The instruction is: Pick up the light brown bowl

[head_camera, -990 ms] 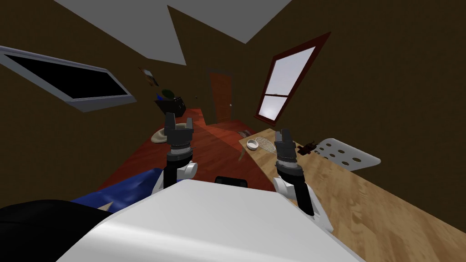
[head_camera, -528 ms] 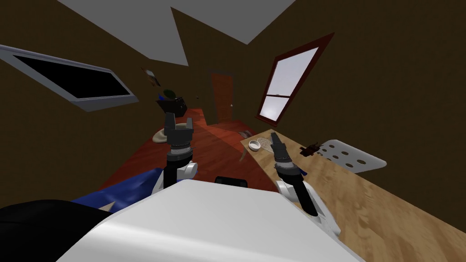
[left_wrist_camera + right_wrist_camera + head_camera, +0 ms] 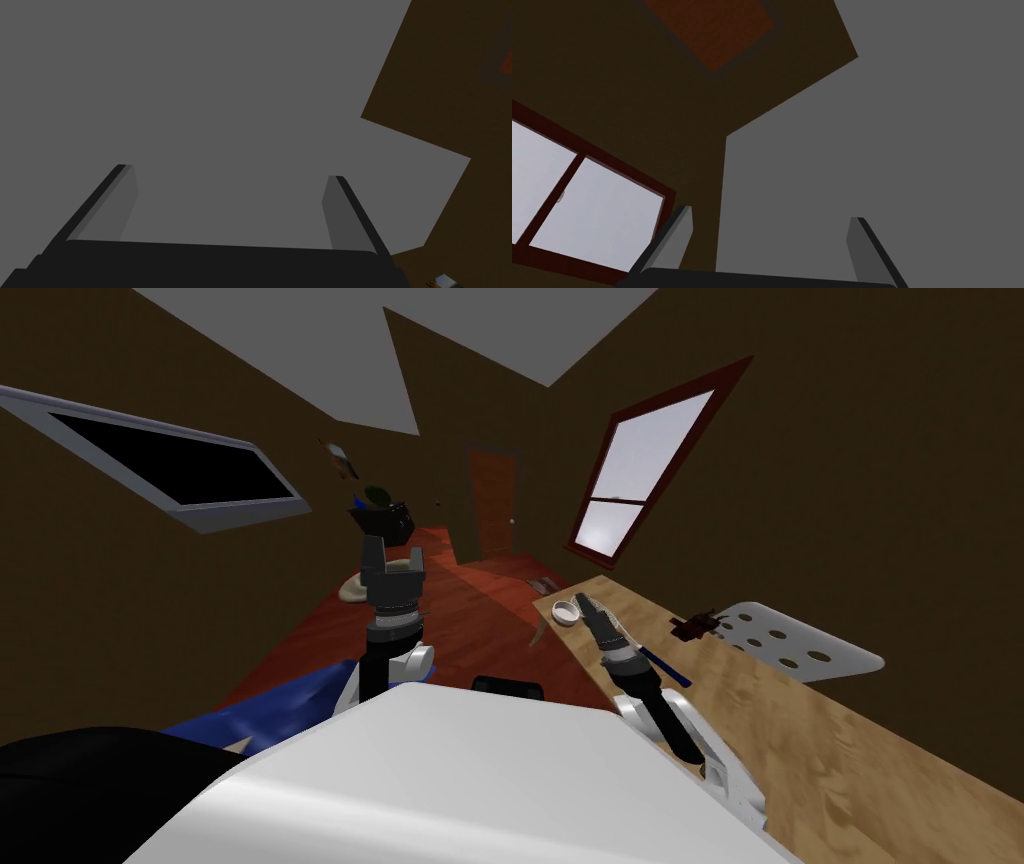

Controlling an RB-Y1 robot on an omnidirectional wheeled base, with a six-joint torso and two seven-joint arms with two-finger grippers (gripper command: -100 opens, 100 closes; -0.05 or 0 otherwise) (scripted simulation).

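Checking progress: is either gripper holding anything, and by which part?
Nothing. Left gripper and right gripper are both open and empty; the bowl sits on the wooden table.

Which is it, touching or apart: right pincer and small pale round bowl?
Apart. Right wrist view: right pincer open, fingers bare, aimed upward away from the bowl.

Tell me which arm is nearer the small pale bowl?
Right. The right end effector is near the small pale round bowl; the left end effector is away over the red floor.
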